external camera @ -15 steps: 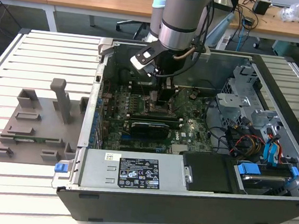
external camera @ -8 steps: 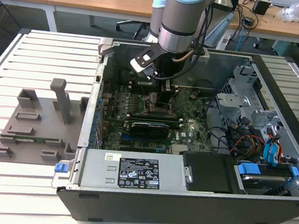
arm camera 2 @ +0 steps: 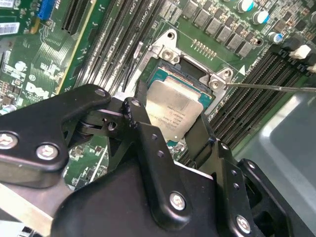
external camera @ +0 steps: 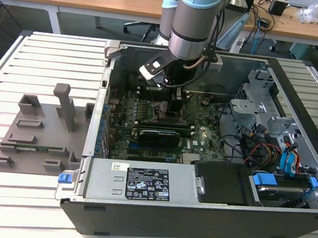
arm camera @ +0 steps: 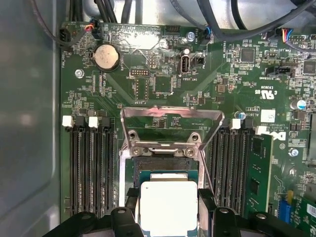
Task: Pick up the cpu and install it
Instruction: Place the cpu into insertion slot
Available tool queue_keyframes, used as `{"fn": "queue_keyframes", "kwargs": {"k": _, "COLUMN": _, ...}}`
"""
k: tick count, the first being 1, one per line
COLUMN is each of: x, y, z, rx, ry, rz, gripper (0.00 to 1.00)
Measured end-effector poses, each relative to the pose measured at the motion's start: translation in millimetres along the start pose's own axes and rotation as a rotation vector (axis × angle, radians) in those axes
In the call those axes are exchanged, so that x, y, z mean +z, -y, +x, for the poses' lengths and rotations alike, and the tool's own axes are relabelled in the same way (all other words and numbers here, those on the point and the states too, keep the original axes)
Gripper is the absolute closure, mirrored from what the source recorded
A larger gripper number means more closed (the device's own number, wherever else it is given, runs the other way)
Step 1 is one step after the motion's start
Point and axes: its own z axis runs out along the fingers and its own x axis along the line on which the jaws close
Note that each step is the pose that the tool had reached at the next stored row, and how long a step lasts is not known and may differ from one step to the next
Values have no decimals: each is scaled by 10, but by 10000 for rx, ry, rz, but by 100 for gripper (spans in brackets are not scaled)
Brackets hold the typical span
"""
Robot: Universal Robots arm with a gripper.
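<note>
Gripper (arm camera 2: 170, 129): black, jaws narrow, closed on two opposite edges of the cpu.
Cpu (arm camera 2: 174, 109): flat square, silvery-white lid with faint print, thin teal rim; set within the socket frame (arm camera: 165, 146), whose plate stands swung open.
Memory slots (arm camera: 91, 168): flanking the frame.
Motherboard (arm camera: 148, 84): green, beneath the frame.
</note>
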Motion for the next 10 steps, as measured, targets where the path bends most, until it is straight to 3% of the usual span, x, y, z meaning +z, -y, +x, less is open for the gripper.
{"fn": "queue_keyframes", "kwargs": {"k": 10, "x": 112, "y": -8, "z": 10, "rx": 135, "ry": -1, "rz": 6, "gripper": 45}}
